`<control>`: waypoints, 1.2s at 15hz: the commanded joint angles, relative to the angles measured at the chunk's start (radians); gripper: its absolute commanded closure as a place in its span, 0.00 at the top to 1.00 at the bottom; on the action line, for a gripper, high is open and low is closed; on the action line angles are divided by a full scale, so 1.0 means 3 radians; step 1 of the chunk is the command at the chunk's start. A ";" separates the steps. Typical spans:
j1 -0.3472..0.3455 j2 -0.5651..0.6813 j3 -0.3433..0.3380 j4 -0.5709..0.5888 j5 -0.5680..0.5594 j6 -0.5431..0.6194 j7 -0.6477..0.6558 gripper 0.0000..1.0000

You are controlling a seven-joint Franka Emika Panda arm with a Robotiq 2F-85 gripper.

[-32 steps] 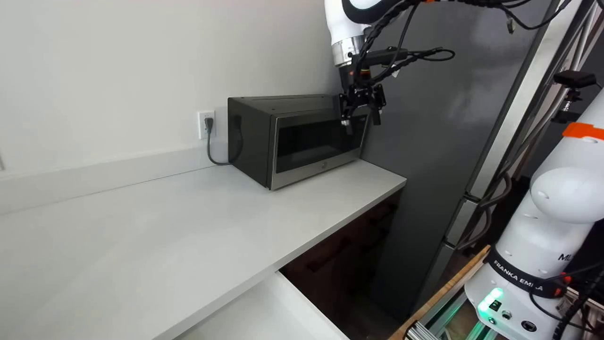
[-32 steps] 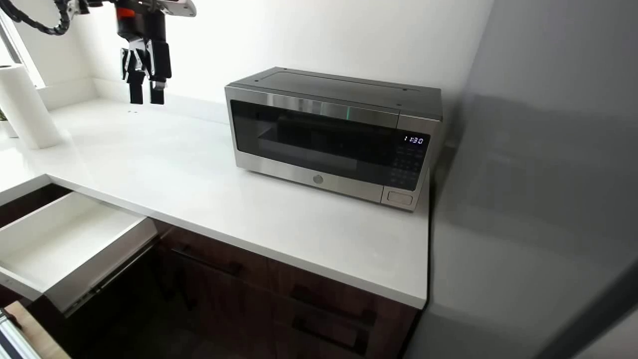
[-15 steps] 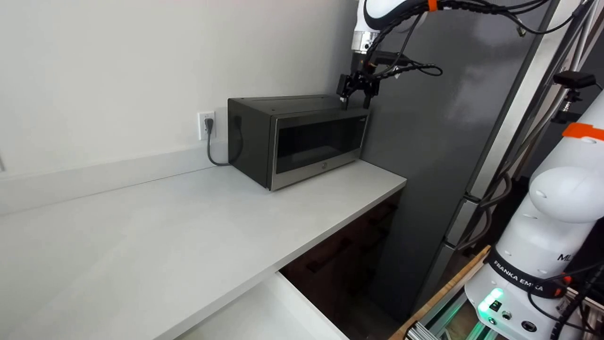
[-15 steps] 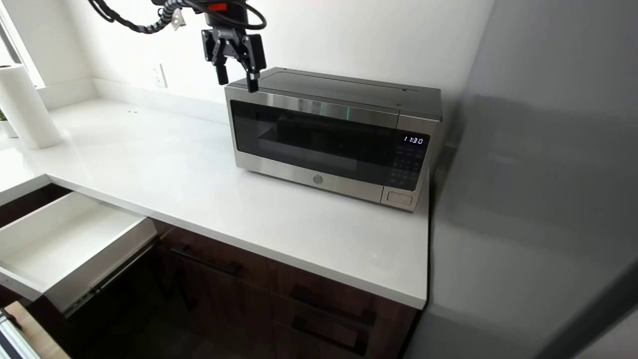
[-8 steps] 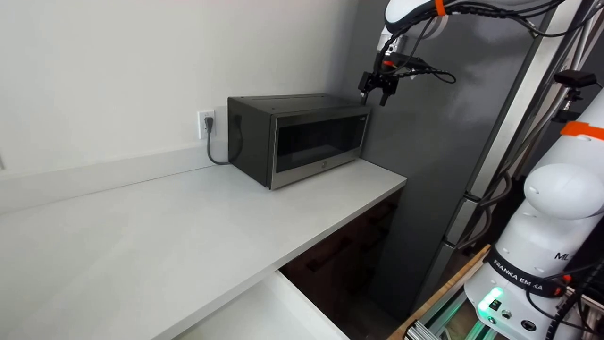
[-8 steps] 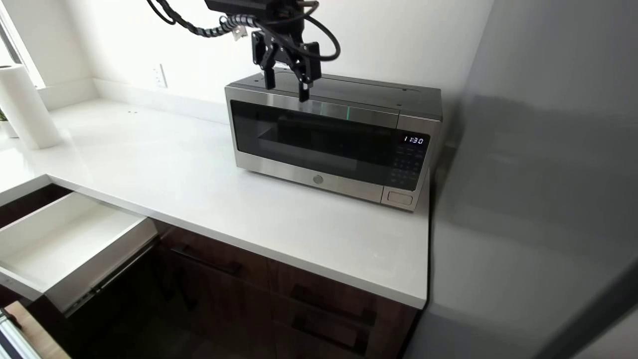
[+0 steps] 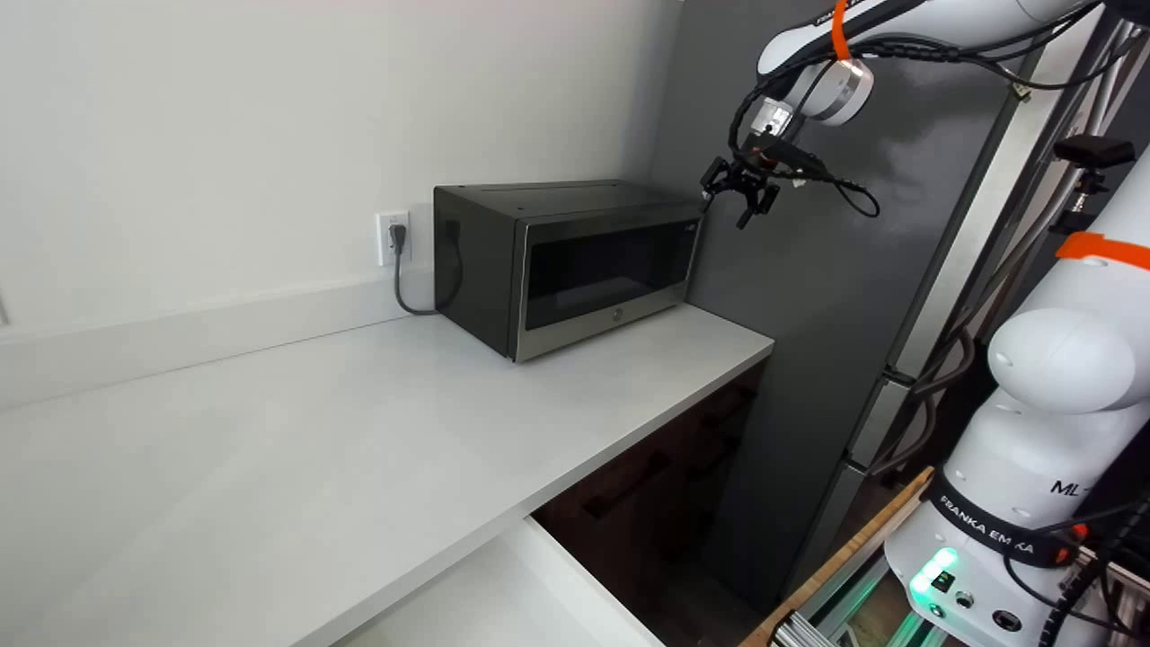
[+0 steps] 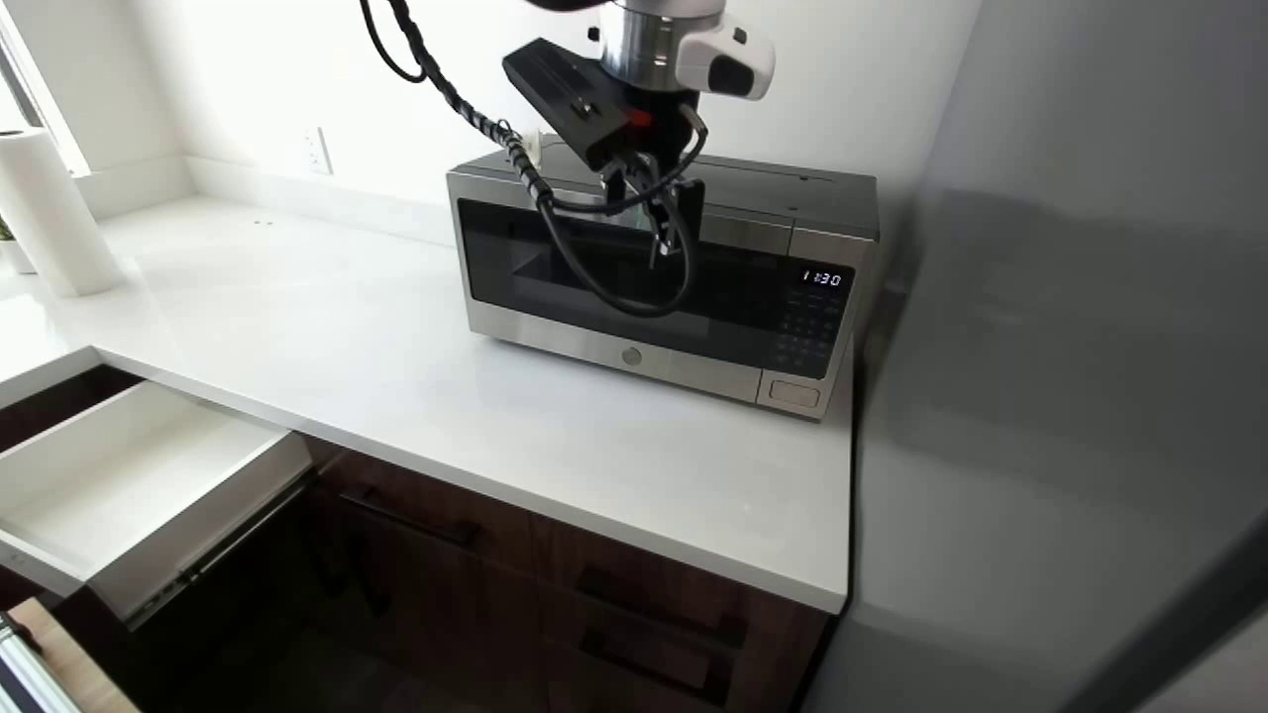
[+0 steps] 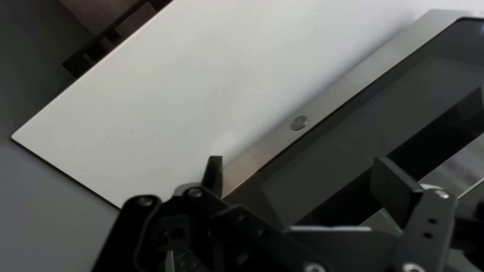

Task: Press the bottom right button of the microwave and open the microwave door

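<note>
The microwave (image 7: pixel 481 279) stands on the counter against the wall, its steel and dark glass front showing in both exterior views (image 8: pixel 693 371). Its door (image 8: pixel 594 277) is shut; the wrist view also shows the door (image 9: pixel 340 143). The bottom right button (image 8: pixel 794 394) is a rectangle below the keypad; it is out of sight in the wrist view. My gripper (image 7: pixel 724 214) is open and empty, tilted, in front of the door's upper part. In an exterior view a cable partly covers the gripper (image 8: pixel 662 246). In the wrist view the gripper's (image 9: pixel 302 166) fingers stand wide apart.
A grey fridge side (image 8: pixel 1050 396) stands close by the microwave's right end. The white counter (image 8: pixel 614 465) has an open drawer (image 8: pixel 129 465) below it. A paper towel roll (image 8: pixel 54 213) stands far left. The power cord (image 7: pixel 398 279) runs to a wall outlet.
My gripper has moved from beyond the microwave's left end to in front of its door, toward the button side. The wrist has turned and tilted. The door looks unchanged.
</note>
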 commanded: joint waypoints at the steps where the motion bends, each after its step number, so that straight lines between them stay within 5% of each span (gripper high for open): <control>1: -0.0125 0.0155 -0.0109 -0.0157 0.0481 0.0336 0.0014 1.00; 5: -0.0307 0.0416 -0.0238 -0.0180 0.0981 0.0575 0.0004 1.00; 6: -0.0273 0.0314 -0.0179 -0.0156 0.0736 0.0443 0.0010 1.00; 13: -0.0295 0.0345 -0.0152 -0.0127 0.0755 0.0456 -0.0016 1.00; 18: -0.0300 0.0747 -0.0081 0.0007 0.1211 0.0510 -0.0007 1.00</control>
